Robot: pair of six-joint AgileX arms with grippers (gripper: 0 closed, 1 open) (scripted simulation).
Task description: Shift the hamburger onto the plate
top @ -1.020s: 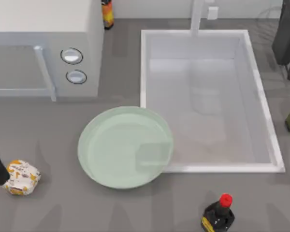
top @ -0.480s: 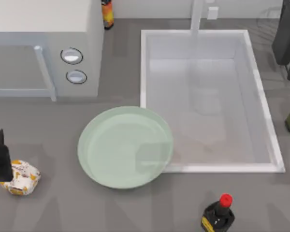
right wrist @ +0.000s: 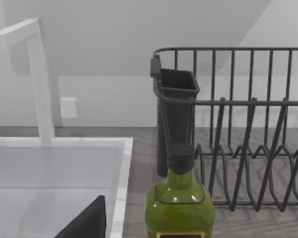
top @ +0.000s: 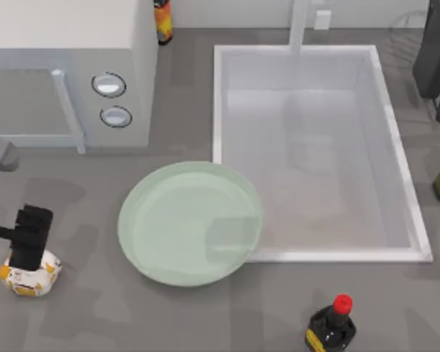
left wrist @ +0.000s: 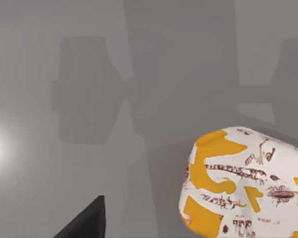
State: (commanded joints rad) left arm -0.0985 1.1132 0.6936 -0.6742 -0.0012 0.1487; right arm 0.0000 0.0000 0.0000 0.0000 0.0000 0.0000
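Observation:
The hamburger, a small bundle in white paper with orange and dark print, lies on the grey counter near the left edge. My left gripper hangs just above it and covers its far side in the top view. In the left wrist view the hamburger sits low and off to one side, on the bare counter. The plate, a large pale mint-green dish, rests to the right of the hamburger with nothing on it. My right arm stays parked at the far right corner.
A white microwave stands at the back left and a white sink basin touches the plate's right side. A red-capped dark bottle is at the front, a green bottle and a dark wire rack at the far right.
My left gripper has come in from the left edge and moved right, until it is over the hamburger. The hamburger has barely shifted. The right arm has not moved.

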